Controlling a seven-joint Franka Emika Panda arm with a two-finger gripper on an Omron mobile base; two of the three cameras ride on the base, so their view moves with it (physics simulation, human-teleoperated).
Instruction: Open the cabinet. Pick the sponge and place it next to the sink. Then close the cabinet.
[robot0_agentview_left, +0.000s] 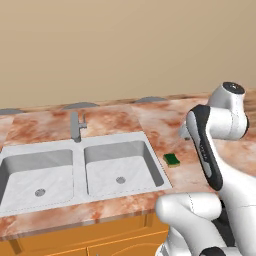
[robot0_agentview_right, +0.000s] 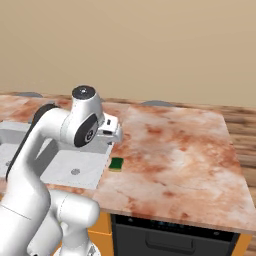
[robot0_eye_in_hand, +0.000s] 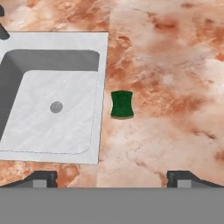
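The sponge (robot0_agentview_left: 172, 159) (robot0_agentview_right: 116, 163) (robot0_eye_in_hand: 121, 104), a small green block with a yellowish underside, lies flat on the marbled counter just right of the sink (robot0_agentview_left: 115, 137) (robot0_agentview_right: 98, 181) (robot0_eye_in_hand: 103, 87). It is very close to the right basin's rim. My gripper (robot0_eye_in_hand: 112, 178) (robot0_agentview_right: 114, 136) hangs above the sponge, pointing down at the counter. It is open, its two dark fingertips (robot0_eye_in_hand: 43, 177) are spread wide, and nothing is between them. The cabinet is partly in view.
A grey faucet (robot0_agentview_left: 76, 125) stands behind the double sink. Short orange doors (robot0_agentview_left: 100, 240) run under the counter. A dark appliance front (robot0_agentview_right: 170, 235) sits below the counter's right part. The counter ends at its right edge (robot0_agentview_right: 239, 170), with wood floor beyond.
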